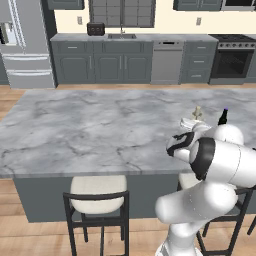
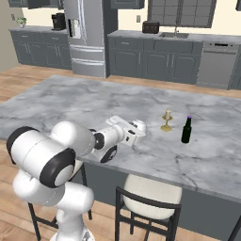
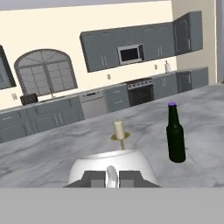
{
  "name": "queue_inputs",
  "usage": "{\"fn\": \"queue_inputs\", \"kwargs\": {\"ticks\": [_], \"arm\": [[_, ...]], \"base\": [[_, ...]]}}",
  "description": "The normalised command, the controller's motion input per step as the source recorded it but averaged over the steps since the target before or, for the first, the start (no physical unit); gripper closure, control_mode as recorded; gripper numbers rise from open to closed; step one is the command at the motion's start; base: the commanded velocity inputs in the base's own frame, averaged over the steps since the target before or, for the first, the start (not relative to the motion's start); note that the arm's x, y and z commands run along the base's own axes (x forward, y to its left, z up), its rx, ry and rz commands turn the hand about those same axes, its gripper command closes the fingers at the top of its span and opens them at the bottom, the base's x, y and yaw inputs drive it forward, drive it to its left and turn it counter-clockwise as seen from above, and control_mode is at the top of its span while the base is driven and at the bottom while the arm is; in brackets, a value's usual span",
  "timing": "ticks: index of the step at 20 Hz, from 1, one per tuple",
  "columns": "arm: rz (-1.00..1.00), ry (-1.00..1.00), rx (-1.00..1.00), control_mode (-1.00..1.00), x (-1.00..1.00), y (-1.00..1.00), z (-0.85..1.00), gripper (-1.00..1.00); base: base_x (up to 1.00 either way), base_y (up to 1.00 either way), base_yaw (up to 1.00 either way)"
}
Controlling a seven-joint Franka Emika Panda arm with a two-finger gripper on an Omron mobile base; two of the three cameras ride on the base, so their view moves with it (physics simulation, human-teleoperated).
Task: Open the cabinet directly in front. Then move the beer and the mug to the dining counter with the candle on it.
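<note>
The gripper (image 3: 112, 177) is clenching the handle of a white mug (image 3: 113, 165), carrying it low over the dining counter (image 1: 90, 130), just short of the candle (image 3: 119, 131). The beer (image 3: 176, 136) is already standing beside the candle. Pushing further forward is risking the mug knocking the candle over; a tilted release is risking it tipping.

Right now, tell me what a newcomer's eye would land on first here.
The white mug, held by its handle in the shut pincer just over the near part of the dining counter. Past it on the marble stand the candle and, to its right in the right base view, the upright beer.
</note>
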Motion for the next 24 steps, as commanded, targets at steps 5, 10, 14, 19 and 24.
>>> {"fn": "queue_inputs", "kwargs": {"ticks": [5, 10, 14, 19, 24], "arm": [[0.00, 0.00, 0.00, -1.00, 0.00, 0.00, -0.20, 1.00], [0.00, 0.00, -0.06, -1.00, 0.00, -0.02, -0.45, 1.00], [0.00, 0.00, -0.01, -1.00, 0.01, 0.00, -0.13, 1.00], [0.00, -0.02, 0.00, -1.00, 0.00, 0.00, -0.22, 1.00], [0.00, 0.00, -0.03, -1.00, 0.03, 0.00, -0.23, 1.00]], "base": [[0.00, 0.00, 0.00], [0.00, 0.00, 0.00], [0.00, 0.00, 0.00], [0.00, 0.00, 0.00], [0.00, 0.00, 0.00]]}}
